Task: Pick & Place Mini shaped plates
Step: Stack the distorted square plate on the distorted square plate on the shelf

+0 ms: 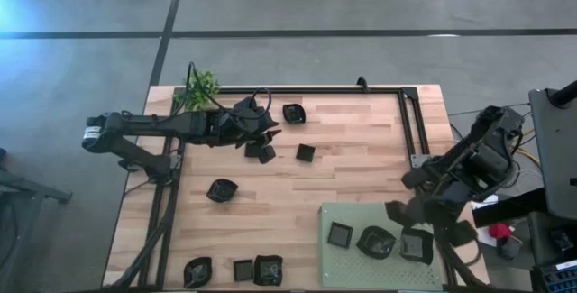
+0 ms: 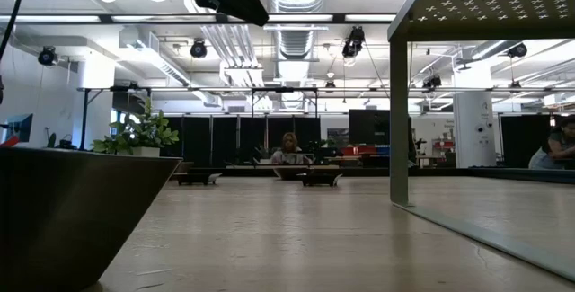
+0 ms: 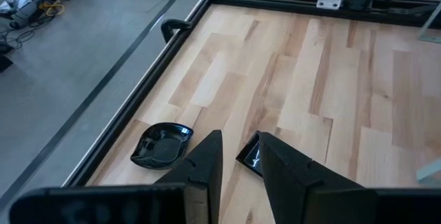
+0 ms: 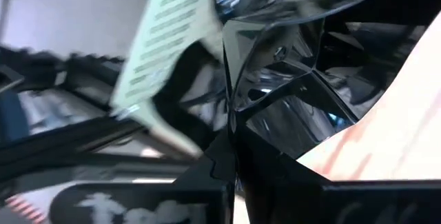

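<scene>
Several tiny black plates lie on the wooden table. My left gripper hovers open at the table's far left part. A square plate lies just beyond its fingertips and a wavy plate lies to its far side. My right gripper is over the far edge of the green perforated mat, shut on a glossy black plate. Three plates rest flat on the mat: a square one, a rounded one and another. My right gripper pinches the black plate by an edge of its rim between the two fingers. The plate is lifted clear, above the mat's far edge. The rest of the plate stands out beyond the fingertips and fills the right wrist view.
More plates lie at mid-left and along the near edge. A small green plant stands at the far left corner. A black frame rail runs along the far and right sides. Bare wood lies mid-table.
</scene>
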